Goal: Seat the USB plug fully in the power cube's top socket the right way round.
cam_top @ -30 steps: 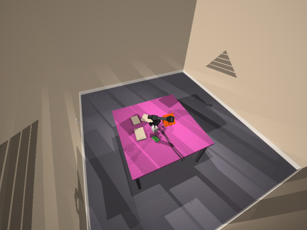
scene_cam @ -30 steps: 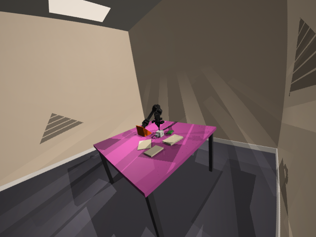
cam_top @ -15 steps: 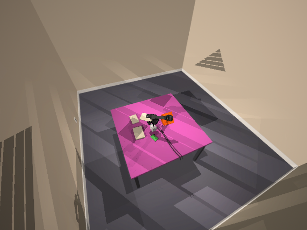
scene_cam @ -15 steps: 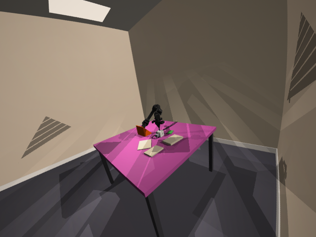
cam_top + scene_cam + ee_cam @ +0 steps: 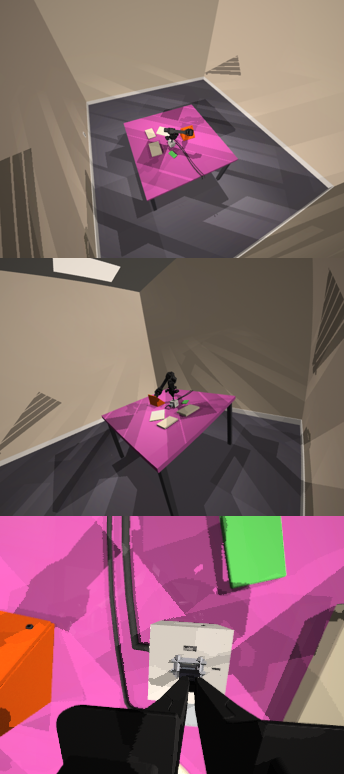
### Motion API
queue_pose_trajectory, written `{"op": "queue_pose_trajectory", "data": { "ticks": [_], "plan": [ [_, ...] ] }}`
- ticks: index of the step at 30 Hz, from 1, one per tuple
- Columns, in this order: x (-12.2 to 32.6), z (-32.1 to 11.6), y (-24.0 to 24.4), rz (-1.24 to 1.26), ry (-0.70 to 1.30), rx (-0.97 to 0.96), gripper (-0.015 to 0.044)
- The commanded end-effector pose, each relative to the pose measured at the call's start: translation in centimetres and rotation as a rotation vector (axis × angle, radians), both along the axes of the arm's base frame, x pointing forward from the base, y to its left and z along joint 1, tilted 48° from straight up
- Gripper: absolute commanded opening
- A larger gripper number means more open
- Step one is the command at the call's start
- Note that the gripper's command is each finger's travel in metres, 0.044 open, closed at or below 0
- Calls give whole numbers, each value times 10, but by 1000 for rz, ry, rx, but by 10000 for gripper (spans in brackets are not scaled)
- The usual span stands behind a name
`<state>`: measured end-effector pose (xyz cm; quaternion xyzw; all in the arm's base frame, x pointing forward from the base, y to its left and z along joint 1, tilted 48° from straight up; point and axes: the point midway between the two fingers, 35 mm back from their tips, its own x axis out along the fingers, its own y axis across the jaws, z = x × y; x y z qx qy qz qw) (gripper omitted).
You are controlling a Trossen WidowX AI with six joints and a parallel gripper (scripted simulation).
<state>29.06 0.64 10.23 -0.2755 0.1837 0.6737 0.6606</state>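
Only the wrist view makes out the USB plug (image 5: 188,664), a small grey metal piece standing at the middle of the top face of the white power cube (image 5: 190,661); in the top and exterior views the cube (image 5: 171,143) is a pale speck under the arm and the plug is too small to tell. The wrist view also shows two dark cables (image 5: 125,586) running away from the cube's side, a green card (image 5: 254,548) lying apart beyond it, and the orange base block (image 5: 22,666) to one side. The wider views give what the wrist view cannot: the pink desk (image 5: 211,149) whole, with the cube near its middle, well in from every edge, and the cables (image 5: 191,162) trailing to the desk's near-right edge in the top view. Three tan slabs (image 5: 188,410) (image 5: 167,422) (image 5: 157,414) lie on the cube's side toward the near corner in the exterior view, none touching it. The broad stretches of desk toward the right corner and the near edge in the top view carry only the cables. The gripper (image 5: 192,679) points down over the cube, its black fingers nearly pressed together, pinching the plug at their tips.
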Motion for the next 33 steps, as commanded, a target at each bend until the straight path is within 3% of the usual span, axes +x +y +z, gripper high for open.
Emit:
{"op": "queue_pose_trajectory", "data": {
  "ticks": [1,33],
  "plan": [
    [0,0,1,-1,-2,4,0],
    [1,-3,4,-1,-2,5,0]
  ]
}}
